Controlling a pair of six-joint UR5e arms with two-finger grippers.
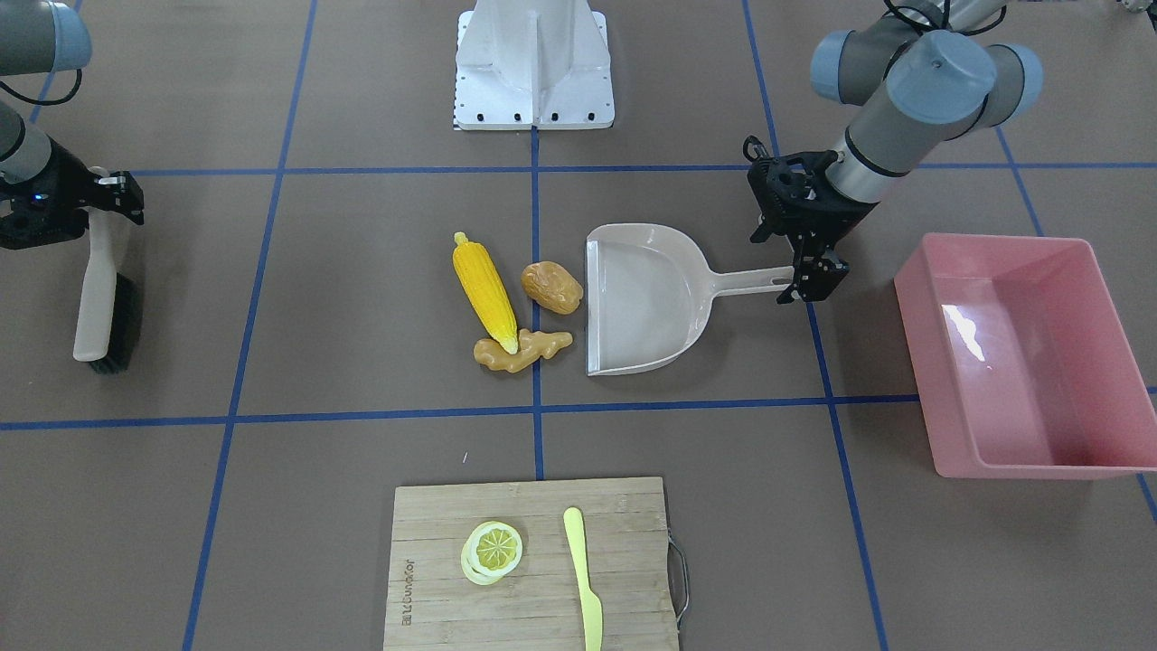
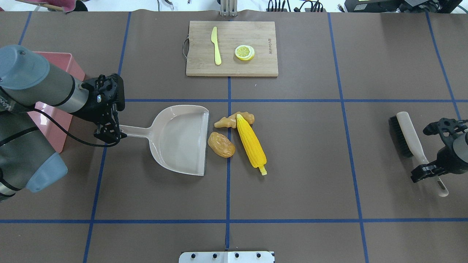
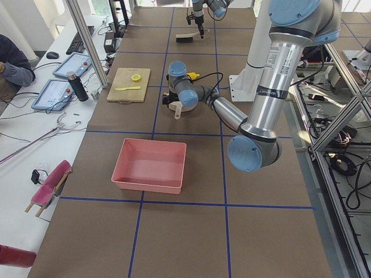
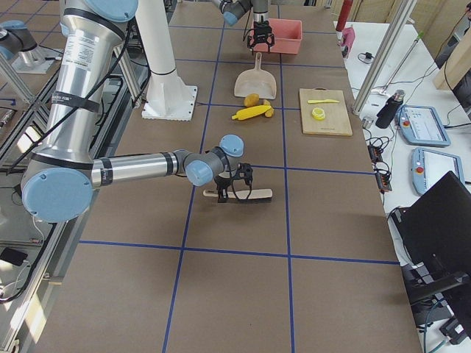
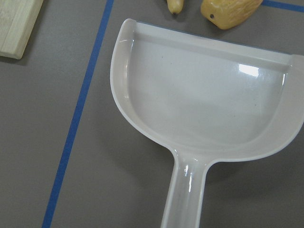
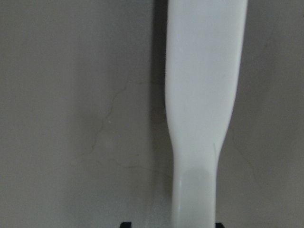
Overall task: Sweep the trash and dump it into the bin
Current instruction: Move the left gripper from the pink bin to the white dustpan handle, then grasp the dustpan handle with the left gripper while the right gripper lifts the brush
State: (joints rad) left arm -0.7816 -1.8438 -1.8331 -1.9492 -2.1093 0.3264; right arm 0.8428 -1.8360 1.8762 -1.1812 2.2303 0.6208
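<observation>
Dustpan (image 1: pixel 646 298) handle under left claw (image 1: pixel 811 287), brush (image 2: pixel 409 140) handle in right claw (image 2: pixel 427 171), bin (image 1: pixel 994 262) half hidden overhead, whole front-on

Looking along the table, you see the pink bin (image 3: pixel 149 165) nearest, open side up. Beyond it the near left arm (image 3: pixel 272 69) bends down over the dustpan (image 3: pixel 178 110), with a yellow bit of the corn cob (image 3: pixel 194 75) just behind. The cutting board (image 3: pixel 128 84) lies to their left. The far arm (image 3: pixel 200 11) hangs above the brush (image 3: pixel 184 39).
</observation>
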